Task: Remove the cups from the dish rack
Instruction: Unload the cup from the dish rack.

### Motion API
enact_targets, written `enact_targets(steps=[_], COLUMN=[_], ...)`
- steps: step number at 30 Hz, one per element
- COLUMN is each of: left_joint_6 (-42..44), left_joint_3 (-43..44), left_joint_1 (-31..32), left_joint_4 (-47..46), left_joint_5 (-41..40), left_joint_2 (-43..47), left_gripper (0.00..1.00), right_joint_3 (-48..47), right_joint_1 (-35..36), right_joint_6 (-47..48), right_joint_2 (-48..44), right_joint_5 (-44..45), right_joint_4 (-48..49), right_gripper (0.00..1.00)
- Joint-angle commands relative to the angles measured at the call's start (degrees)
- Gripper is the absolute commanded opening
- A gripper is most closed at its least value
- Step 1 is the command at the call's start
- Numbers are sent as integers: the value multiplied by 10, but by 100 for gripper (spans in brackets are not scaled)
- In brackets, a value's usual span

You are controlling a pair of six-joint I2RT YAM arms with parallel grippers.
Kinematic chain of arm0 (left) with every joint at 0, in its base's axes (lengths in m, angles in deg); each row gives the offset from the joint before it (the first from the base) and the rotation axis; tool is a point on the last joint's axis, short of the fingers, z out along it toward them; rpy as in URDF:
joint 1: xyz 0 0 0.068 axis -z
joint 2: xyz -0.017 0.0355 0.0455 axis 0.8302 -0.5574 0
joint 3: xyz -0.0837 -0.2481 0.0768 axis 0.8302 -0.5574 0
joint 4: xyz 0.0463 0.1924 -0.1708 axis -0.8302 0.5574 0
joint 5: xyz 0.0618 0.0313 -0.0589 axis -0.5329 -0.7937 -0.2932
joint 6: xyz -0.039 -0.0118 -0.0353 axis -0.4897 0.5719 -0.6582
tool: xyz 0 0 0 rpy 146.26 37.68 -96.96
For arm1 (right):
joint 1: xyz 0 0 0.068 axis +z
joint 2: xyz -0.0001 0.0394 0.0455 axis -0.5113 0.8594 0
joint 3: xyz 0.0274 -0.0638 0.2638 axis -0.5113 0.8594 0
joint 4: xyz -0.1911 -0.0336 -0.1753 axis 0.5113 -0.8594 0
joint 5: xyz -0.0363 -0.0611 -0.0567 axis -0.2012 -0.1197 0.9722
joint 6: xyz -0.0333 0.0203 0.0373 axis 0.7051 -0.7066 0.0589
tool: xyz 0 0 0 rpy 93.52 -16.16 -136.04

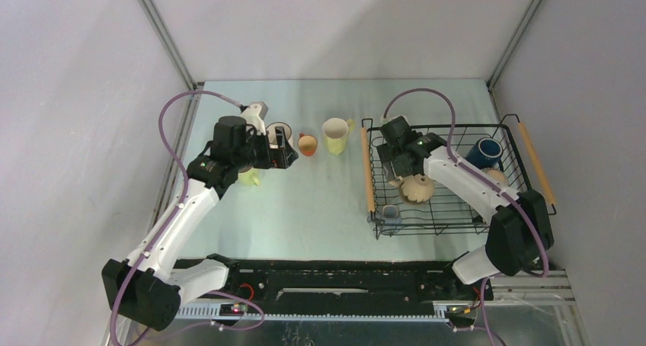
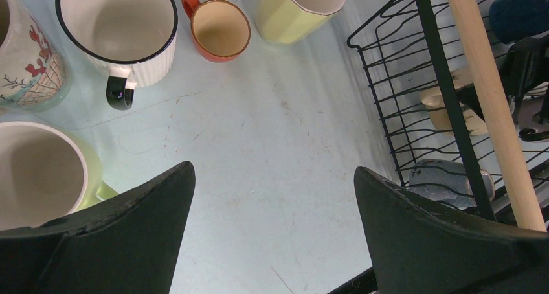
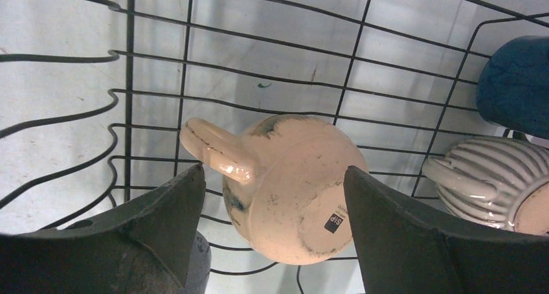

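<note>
The black wire dish rack (image 1: 457, 209) stands on the right. My right gripper (image 1: 396, 169) is inside it, open, its jaws on either side of an upturned pale pink mug (image 3: 294, 187) without touching it. A cream ribbed cup (image 3: 482, 177), a dark blue cup (image 3: 518, 87) and a grey cup (image 1: 391, 213) also lie in the rack. My left gripper (image 2: 273, 171) is open and empty above the table, beside the set-down cups: orange-red (image 2: 220, 28), pale yellow (image 2: 298, 6), white with a black rim (image 2: 120, 28), yellow-green (image 2: 39, 171).
A patterned mug (image 2: 26, 61) stands at the far left of the cup group. The rack's wooden rod handle (image 2: 492, 100) runs along its left side, with a second handle (image 1: 531, 154) on its right side. Metal frame posts edge the table.
</note>
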Motion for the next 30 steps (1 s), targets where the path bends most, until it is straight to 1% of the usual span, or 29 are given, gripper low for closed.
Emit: enact_targets(steps=[1, 7, 10, 16, 20, 25, 30], left_joint_6=[11, 11, 12, 13, 12, 11, 11], left_joint_3=[-11, -11, -11, -12, -12, -12, -12], left_joint_1=[4, 3, 3, 4, 4, 5, 4], left_joint_4=[-14, -15, -14, -15, -14, -14, -15], left_joint_5=[8, 9, 8, 6, 6, 12, 11], left_joint_2=[2, 1, 2, 4, 5, 1, 3], left_gripper=[100, 100, 100, 100, 100, 100, 100], right_joint_3=[-20, -24, -29, -42, -43, -43, -61], right_joint_1=[11, 15, 15, -6, -24, -29, -37], right_joint_6=[16, 14, 7, -10, -19, -1, 9], right_joint_2=[13, 36, 46, 54, 41, 28, 40], right_joint_5=[29, 48, 71, 83, 54, -12, -57], right_joint_4=[-18, -26, -29, -34, -29, 7, 25], right_gripper=[85, 85, 85, 86, 84, 84, 84])
